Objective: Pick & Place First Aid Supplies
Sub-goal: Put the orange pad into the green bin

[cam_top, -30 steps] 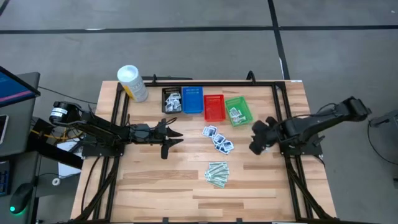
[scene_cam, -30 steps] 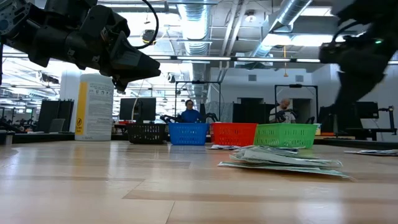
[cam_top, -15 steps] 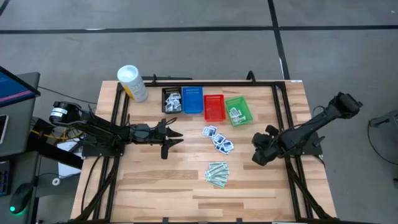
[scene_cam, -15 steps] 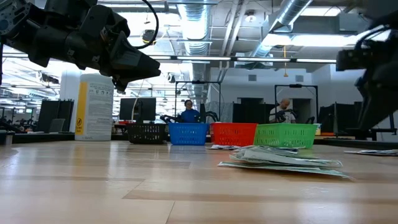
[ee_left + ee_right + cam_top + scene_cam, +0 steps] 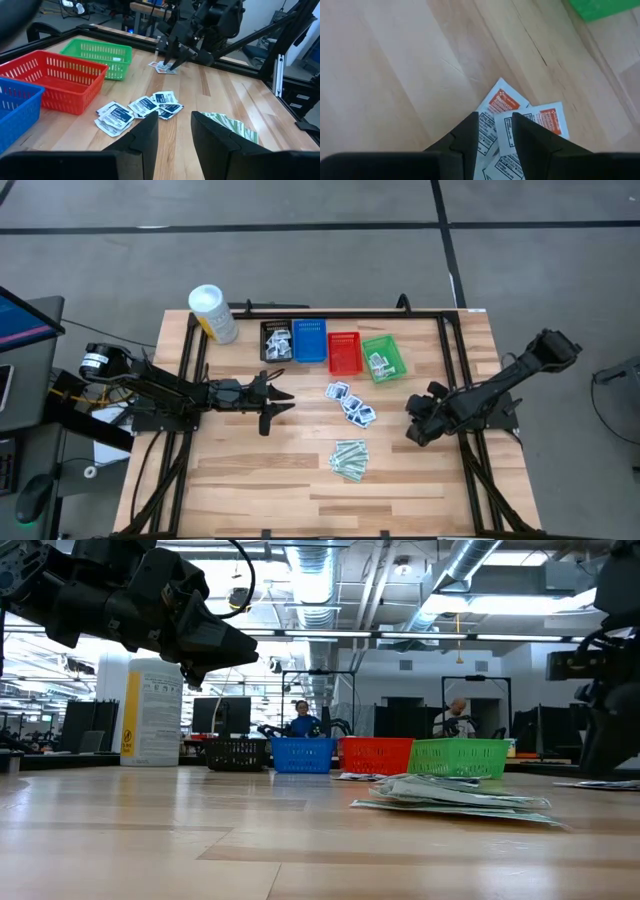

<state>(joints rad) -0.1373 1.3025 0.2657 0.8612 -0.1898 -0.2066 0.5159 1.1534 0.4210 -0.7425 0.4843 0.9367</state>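
Right gripper sits low over red-printed packets on the wooden table, jaws spread a little either side, pinching nothing; only its wrist view shows them closely. Left gripper hovers mid-table, jaws parted, empty. Ahead lie blue-printed packets and green strips. Beyond, the red basket and green basket. Farther back, two people sit in the room.

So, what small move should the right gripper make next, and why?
Probably lower the right gripper straight down. Its dark fingers stand apart just above the small flat white packets with orange-red print on the wooden table, with one packet's edge showing in the gap between them, so closing there could pinch it.
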